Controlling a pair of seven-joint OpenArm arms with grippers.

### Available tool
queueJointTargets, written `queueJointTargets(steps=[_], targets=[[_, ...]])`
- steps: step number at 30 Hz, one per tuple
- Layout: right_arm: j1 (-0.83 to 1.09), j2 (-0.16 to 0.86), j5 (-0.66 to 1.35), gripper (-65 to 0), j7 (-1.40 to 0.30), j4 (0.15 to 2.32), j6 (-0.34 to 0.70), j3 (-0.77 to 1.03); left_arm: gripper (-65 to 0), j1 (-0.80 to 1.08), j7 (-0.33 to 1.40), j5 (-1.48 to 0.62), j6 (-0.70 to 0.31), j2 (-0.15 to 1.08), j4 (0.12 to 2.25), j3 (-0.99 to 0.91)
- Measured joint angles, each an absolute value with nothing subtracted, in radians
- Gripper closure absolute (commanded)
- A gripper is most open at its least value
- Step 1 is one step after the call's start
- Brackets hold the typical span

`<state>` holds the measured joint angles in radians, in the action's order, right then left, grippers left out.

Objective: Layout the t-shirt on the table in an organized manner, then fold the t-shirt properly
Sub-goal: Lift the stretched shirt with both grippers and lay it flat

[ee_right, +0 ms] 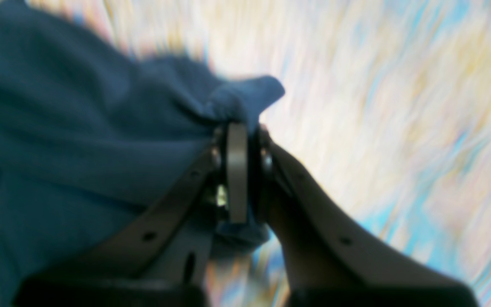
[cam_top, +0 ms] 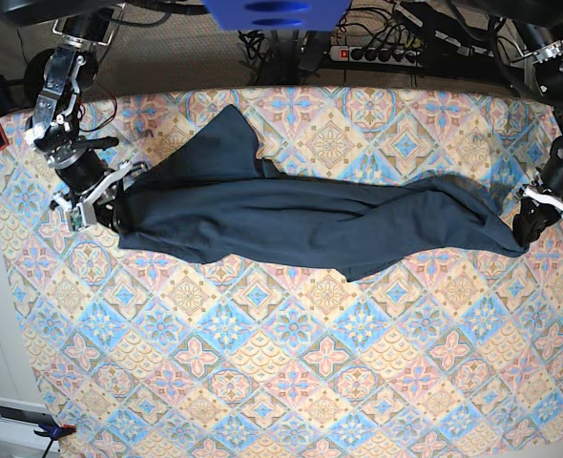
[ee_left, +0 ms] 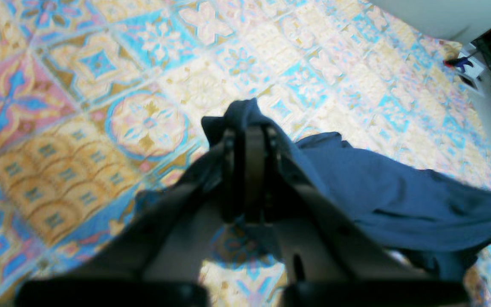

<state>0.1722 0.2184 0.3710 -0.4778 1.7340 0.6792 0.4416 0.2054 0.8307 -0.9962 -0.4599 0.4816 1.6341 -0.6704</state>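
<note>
At the left of the base view, the right tool point(cam_top: 108, 212) is clamped on one end of the t-shirt point(cam_top: 291, 229), a navy tuft bunched between its closed jaws in the blurred wrist view point(ee_right: 245, 128). The shirt stretches as a long twisted band across the upper half of the table point(cam_top: 291, 382), one flap reaching toward the far edge. At the right, the left tool point(cam_top: 528, 229) is pinched shut on the other end point(ee_left: 249, 136), cloth wrapped over its tips.
</note>
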Motion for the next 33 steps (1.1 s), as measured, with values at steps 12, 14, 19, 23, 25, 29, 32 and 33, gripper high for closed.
queueJointTargets(steps=[12, 14, 19, 23, 25, 29, 32, 33], targets=[[0.068, 0.355, 0.470, 0.0, -0.621, 1.905, 0.685, 0.583, 0.0, 0.156, 0.831, -0.939, -0.459, 0.477, 1.625, -0.682], [0.060, 0.377, 0.526, 0.0, -0.632, 1.906, 0.685, 0.615, 0.0, 0.144, 0.833, -0.959, -0.464, 0.476, 1.643, -0.714], [0.041, 0.429, 0.605, 0.0, -0.660, 1.910, 0.685, 0.666, 0.0, 0.083, 0.837, -0.995, -0.457, 0.482, 1.657, -0.766], [0.041, 0.455, 0.636, 0.0, -0.671, 1.911, 0.687, 0.682, 0.0, 0.033, 0.839, -1.000, -0.464, 0.482, 1.662, -0.759], [0.041, 0.463, 0.656, 0.0, -0.673, 1.911, 0.688, 0.691, 0.0, 0.015, 0.848, -0.998, -0.463, 0.482, 1.662, -0.762], [0.024, 0.464, 0.655, 0.0, -0.675, 1.911, 0.686, 0.688, 0.0, -0.043, 0.846, -0.997, -0.465, 0.508, 1.662, -0.775], [0.019, 0.465, 0.660, 0.0, -0.663, 1.903, 0.690, 0.683, 0.0, -0.099, 0.834, -0.971, -0.467, 0.523, 1.651, -0.789], [0.019, 0.466, 0.663, 0.0, -0.660, 1.890, 0.689, 0.678, 0.0, -0.123, 0.832, -0.941, -0.467, 0.524, 1.633, -0.788]])
